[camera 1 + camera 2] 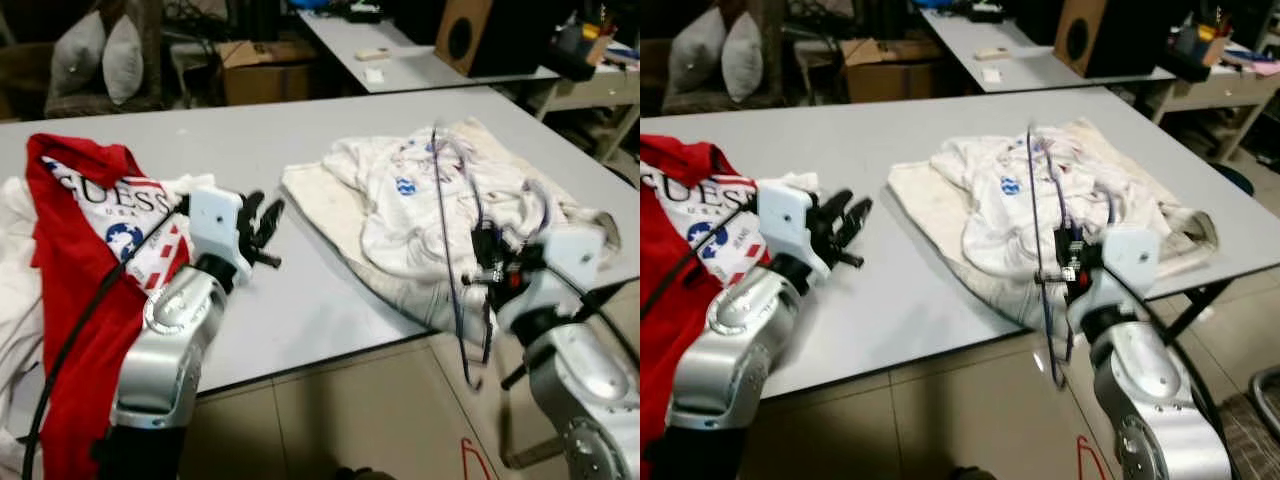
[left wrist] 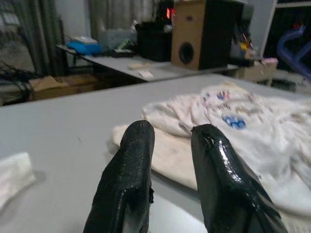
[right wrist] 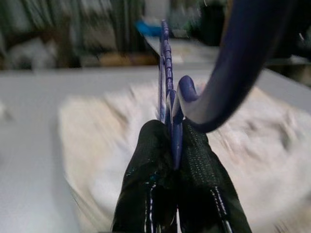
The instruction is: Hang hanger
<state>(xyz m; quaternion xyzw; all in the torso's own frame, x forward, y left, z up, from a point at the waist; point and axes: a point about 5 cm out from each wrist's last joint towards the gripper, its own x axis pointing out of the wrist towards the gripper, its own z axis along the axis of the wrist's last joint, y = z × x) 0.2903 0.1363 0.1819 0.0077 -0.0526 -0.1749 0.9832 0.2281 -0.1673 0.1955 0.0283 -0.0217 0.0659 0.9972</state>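
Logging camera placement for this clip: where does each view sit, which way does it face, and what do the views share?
Left eye view: head, looking down at the grey table; both silver arms show.
Right eye view: same head, same scene slightly shifted.
Left wrist view: along the left gripper, fingers apart, towards the white shirt.
Right wrist view: along the right gripper, shut on the blue hanger.
Shared: white shirt and table appear in all four.

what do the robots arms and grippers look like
Both arms are rounded, shiny silver shells. The left arm has a black cable running along it and a white block at the wrist; the right arm has one too. The left gripper and right gripper each have two long, glossy black fingers.
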